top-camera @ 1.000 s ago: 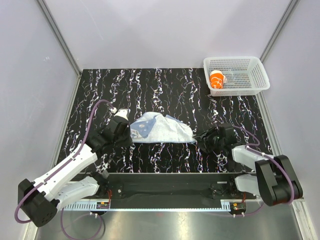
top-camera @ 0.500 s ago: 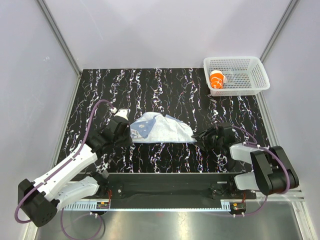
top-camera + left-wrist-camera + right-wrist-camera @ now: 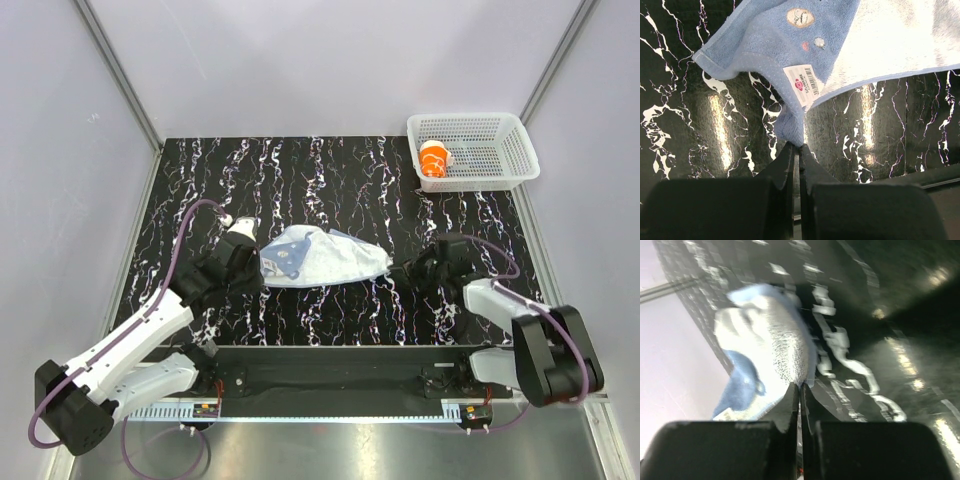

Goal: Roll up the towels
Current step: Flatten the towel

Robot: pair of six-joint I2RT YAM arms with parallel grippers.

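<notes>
A light blue towel point(image 3: 322, 257) lies crumpled mid-table, stretched between my two grippers. My left gripper point(image 3: 256, 270) is shut on its left corner; in the left wrist view the blue towel point(image 3: 790, 45) with a barcode label point(image 3: 804, 83) runs down into the closed fingertips of the left gripper point(image 3: 799, 146). My right gripper point(image 3: 398, 268) is shut on the right corner; the right wrist view shows the towel point(image 3: 771, 347) pinched at the tips of the right gripper point(image 3: 801, 386). The towel's right end looks slightly lifted off the table.
A white mesh basket point(image 3: 500, 128) stands at the back right corner with an orange-and-white rolled towel point(image 3: 435, 159) inside. The black marbled table point(image 3: 340, 180) is bounded by grey walls at left, back and right.
My right gripper has closed on the towel's right corner and pulled it slightly right and up. The towel has shifted and stretched a little. The left gripper has kept its grip.
</notes>
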